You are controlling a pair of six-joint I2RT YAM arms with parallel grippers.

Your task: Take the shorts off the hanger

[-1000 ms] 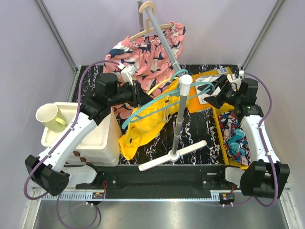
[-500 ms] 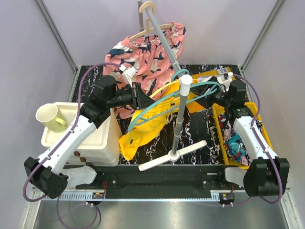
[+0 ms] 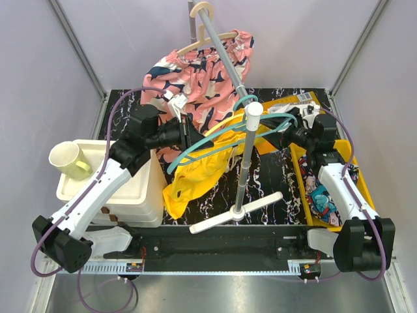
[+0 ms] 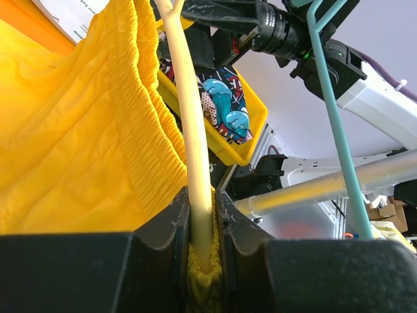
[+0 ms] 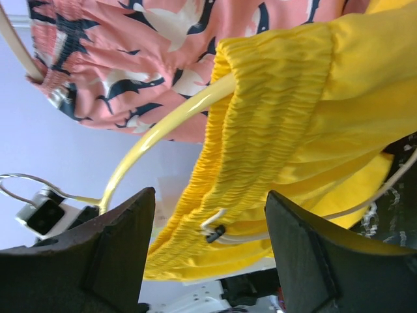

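Left claw (image 4: 203, 228) is clamped on the pale yellow hanger (image 4: 190, 111), with a fold of the yellow shorts (image 4: 78, 150) pinched alongside. Their elastic waist sits threaded over that hanger, and the fabric droops toward the desk (image 3: 273, 176) beside the rack pole (image 3: 244, 163). Right claw (image 5: 208, 205) stands apart, facing the waistband. Printed shorts (image 3: 319, 189) lie in the yellow bin (image 3: 301, 179).

Pale lilac walls (image 3: 52, 78), black white-veined marble tabletop (image 3: 270, 171), grey metal corner posts (image 3: 78, 47)
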